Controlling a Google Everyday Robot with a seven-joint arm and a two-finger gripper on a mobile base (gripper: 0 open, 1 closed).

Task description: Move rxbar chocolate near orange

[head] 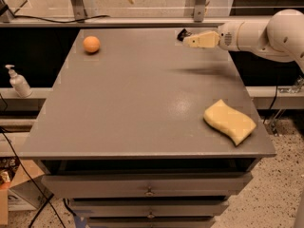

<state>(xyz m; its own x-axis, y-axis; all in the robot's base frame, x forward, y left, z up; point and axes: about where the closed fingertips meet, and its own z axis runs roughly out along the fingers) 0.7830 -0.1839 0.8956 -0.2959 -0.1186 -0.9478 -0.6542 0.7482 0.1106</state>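
Observation:
The orange [91, 44] sits on the grey table [133, 103] at the far left corner. My gripper [190, 39] reaches in from the right on a white arm and hovers above the table's far right part, casting a shadow below it. It is open beside the rxbar chocolate [182, 33], a small black bar that sticks out past the pale fingertips [199, 40]; most of the bar is hidden by them. The bar is far to the right of the orange.
A wavy yellow sponge [230, 121] lies near the table's front right corner. A white pump bottle [19, 82] stands on a lower shelf to the left. A rail with metal posts runs behind the table. Drawers sit below the front edge.

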